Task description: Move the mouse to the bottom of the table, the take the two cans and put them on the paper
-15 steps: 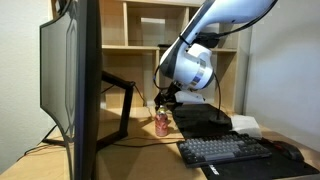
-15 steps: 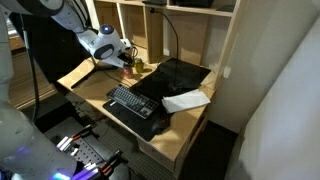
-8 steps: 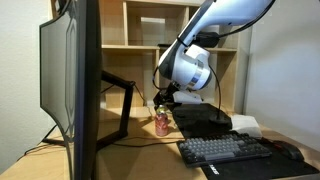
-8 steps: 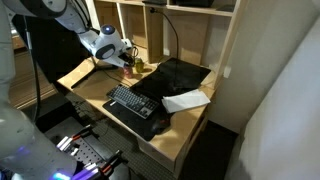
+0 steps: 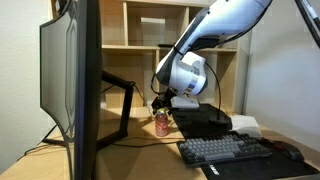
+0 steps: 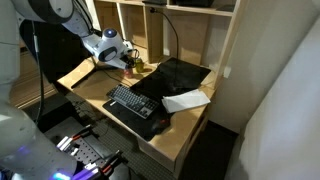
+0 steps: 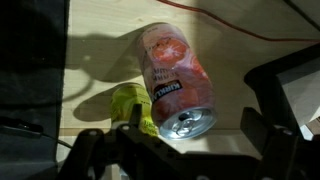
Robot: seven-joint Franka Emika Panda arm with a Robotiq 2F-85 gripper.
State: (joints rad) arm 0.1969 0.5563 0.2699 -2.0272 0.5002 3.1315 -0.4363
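Observation:
A red drinks can (image 7: 172, 70) stands upright on the wooden desk with a green-yellow can (image 7: 128, 104) close at its right in the exterior views. My gripper (image 7: 180, 148) is open just above them, its dark fingers (image 7: 272, 140) straddling the red can's top without touching it. In both exterior views the gripper (image 5: 163, 100) (image 6: 128, 62) hovers over the red can (image 5: 162, 123) at the back of the desk. The white paper (image 6: 186, 100) (image 5: 246, 124) lies on the far side of the black mat. A dark mouse (image 5: 287, 148) sits beside the keyboard.
A black keyboard (image 5: 228, 150) (image 6: 130, 102) lies at the desk's front. A black mat (image 6: 175, 78) covers the middle. A large monitor (image 5: 70, 85) and its stand (image 5: 125, 105) are near the cans. Wooden shelves (image 5: 140, 40) rise behind. A red cable (image 7: 250, 30) crosses the desk.
The wrist has shifted a little and come slightly lower over the cans. The cans, mouse and paper have not moved.

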